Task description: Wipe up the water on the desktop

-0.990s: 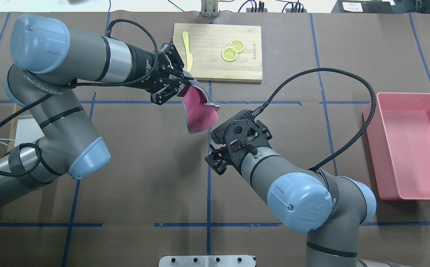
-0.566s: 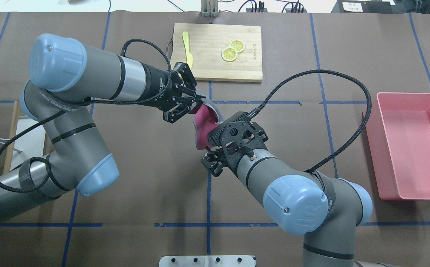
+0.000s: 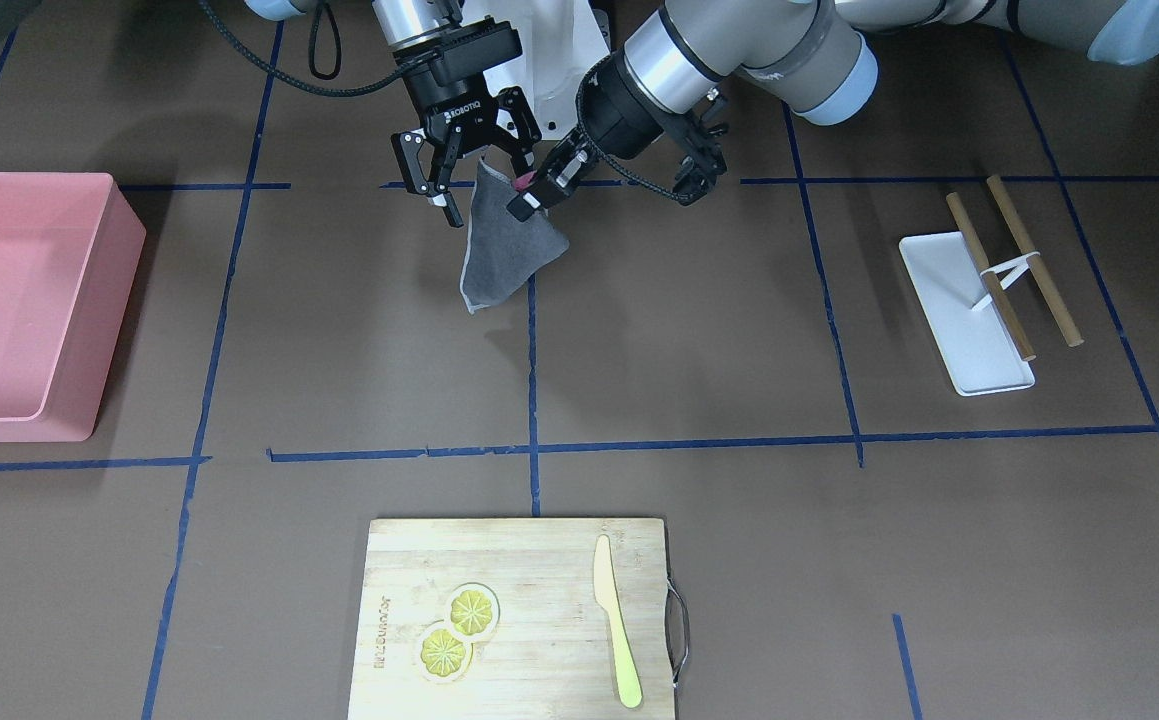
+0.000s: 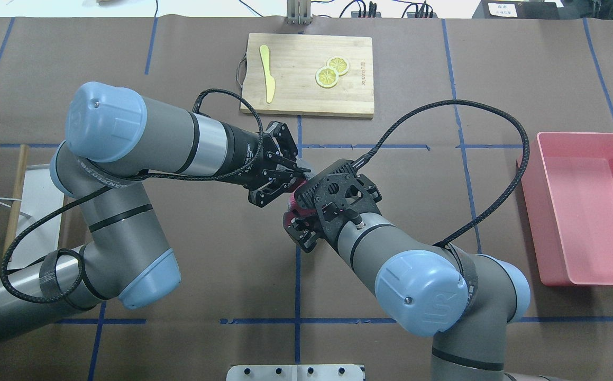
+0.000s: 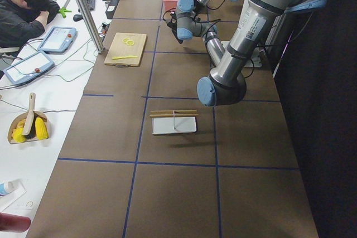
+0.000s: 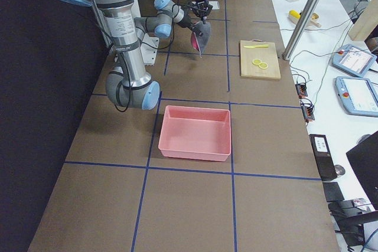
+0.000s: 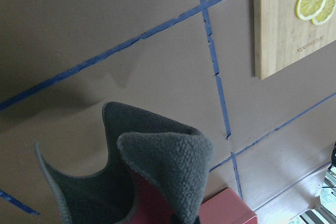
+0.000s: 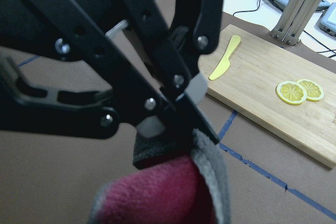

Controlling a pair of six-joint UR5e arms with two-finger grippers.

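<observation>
A cloth (image 3: 504, 250), grey on one side and red on the other, hangs above the dark-brown desktop (image 3: 689, 330) near its middle. My left gripper (image 3: 531, 190) is shut on the cloth's top corner; in the overhead view it (image 4: 300, 177) points at the right wrist. My right gripper (image 3: 484, 185) is open, with its fingers on either side of the cloth's upper part just beside the left fingertips. In the overhead view the right gripper (image 4: 294, 228) covers most of the cloth (image 4: 291, 202). The cloth also shows in the lower part of the left wrist view (image 7: 157, 171) and the right wrist view (image 8: 157, 192). I see no water on the desktop.
A bamboo cutting board (image 4: 354, 100) with lemon slices (image 4: 327, 76) and a yellow knife (image 4: 268, 79) lies at the far middle. A pink bin (image 4: 544, 248) stands at the right. A white tray (image 4: 36, 211) with wooden sticks lies at the left.
My left arm has carried the cloth from near the cutting board toward the robot, up to the right gripper. The right gripper's open fingers now flank the cloth.
</observation>
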